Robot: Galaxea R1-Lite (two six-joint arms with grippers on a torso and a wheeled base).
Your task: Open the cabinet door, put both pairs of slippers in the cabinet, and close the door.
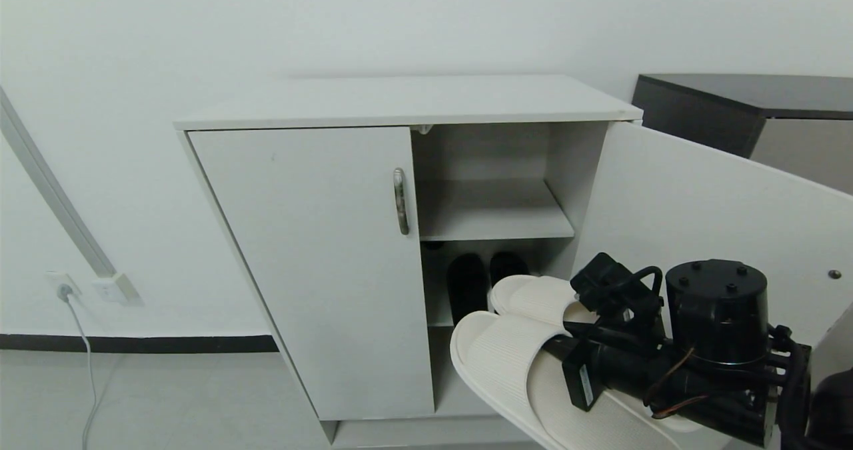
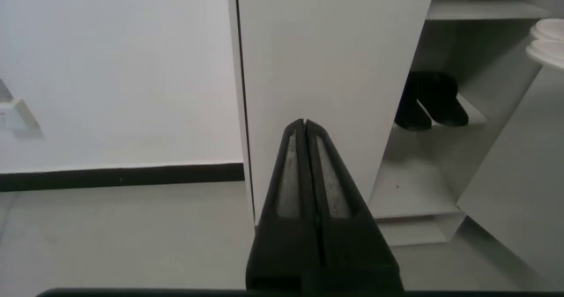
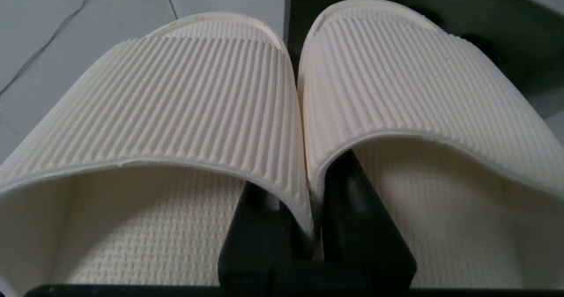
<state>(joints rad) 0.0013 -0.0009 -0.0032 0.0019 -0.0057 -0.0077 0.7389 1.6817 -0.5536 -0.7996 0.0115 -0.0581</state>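
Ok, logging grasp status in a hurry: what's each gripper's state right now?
Left gripper: shut, holding nothing.
Right gripper: shut on the pair of white slippers.

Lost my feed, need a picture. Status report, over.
Left gripper shut, empty. Right gripper shut on white slippers, in front of cabinet. Black slippers already on lower shelf. Right door open, nothing across the opening.

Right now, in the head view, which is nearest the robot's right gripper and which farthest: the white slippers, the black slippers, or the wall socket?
1. white slippers, held in the right gripper.
2. black slippers, inside the cabinet.
3. wall socket, far left.
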